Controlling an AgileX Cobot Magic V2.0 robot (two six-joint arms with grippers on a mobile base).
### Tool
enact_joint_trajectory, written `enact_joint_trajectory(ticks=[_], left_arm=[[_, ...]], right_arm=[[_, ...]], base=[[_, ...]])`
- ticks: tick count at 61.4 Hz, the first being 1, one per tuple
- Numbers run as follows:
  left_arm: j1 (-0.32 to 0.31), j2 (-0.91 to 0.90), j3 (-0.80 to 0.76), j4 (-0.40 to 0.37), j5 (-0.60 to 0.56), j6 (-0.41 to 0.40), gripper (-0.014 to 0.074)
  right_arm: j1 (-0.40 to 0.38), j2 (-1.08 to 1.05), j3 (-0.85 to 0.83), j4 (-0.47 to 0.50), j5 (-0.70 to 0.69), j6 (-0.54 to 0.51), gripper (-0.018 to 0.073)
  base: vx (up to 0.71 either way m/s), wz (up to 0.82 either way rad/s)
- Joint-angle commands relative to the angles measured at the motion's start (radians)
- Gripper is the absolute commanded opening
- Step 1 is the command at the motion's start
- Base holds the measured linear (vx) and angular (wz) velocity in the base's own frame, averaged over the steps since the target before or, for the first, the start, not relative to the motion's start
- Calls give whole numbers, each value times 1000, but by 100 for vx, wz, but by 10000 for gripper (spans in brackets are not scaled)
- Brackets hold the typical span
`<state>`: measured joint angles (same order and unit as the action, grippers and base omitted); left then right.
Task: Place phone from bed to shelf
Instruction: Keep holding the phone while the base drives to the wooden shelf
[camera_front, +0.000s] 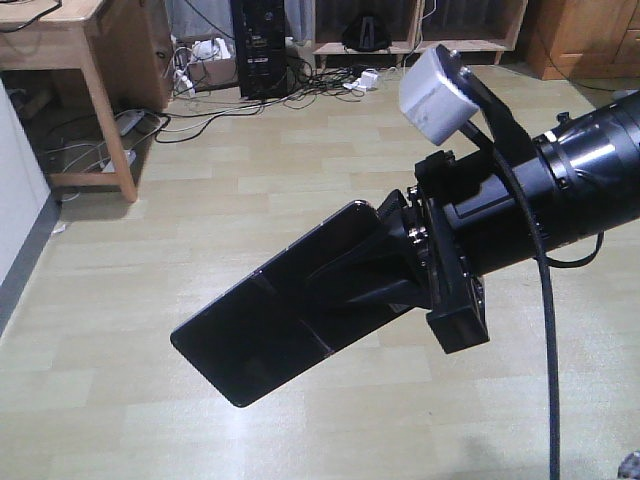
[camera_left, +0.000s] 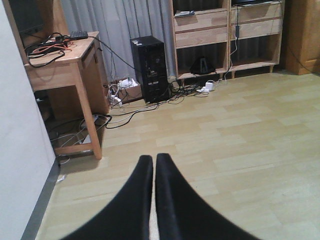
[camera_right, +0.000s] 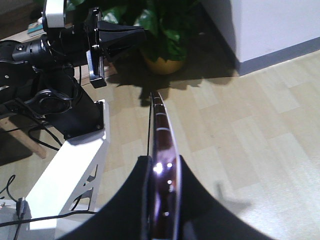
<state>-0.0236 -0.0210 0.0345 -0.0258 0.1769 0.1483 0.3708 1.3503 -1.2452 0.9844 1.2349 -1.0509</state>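
My right gripper (camera_front: 335, 278) is shut on the phone (camera_front: 270, 320), a slim glossy black slab held tilted above the pale wood floor. In the right wrist view the phone (camera_right: 159, 125) shows edge-on, its pinkish shiny edge clamped between the two black fingers of the right gripper (camera_right: 162, 161). My left gripper (camera_left: 153, 160) is shut with nothing in it and hangs over the floor; it also shows in the right wrist view, left gripper (camera_right: 142, 34). The pale wooden shelf (camera_left: 225, 35) stands against the far wall, shelf (camera_front: 470, 45). The bed is out of view.
A wooden desk (camera_left: 60, 62) with cables on it stands at the left. A black computer tower (camera_left: 150, 67) and tangled cables (camera_front: 330, 85) lie near the wall. A potted plant (camera_right: 162, 35), my white base frame (camera_right: 65, 175) and a white wall (camera_right: 270, 25) show behind.
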Motion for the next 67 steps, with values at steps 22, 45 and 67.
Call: enact_joint_trajectory(ticks=[22,45,67], left_arm=[[1,-6,-23,-9,-72,-6,1],[1,-6,-23,-9,-72,-6,1],[1,-6,-23,-9,-72,-6,1]], right_arm=[[-2,-33,-25,76,50,-1,-3],[-2,-33,-25,76,50,-1,-3],[-2,-33,-25,76,50,-1,-3]], base=[[30,-15],[31,-20],[31,-17]])
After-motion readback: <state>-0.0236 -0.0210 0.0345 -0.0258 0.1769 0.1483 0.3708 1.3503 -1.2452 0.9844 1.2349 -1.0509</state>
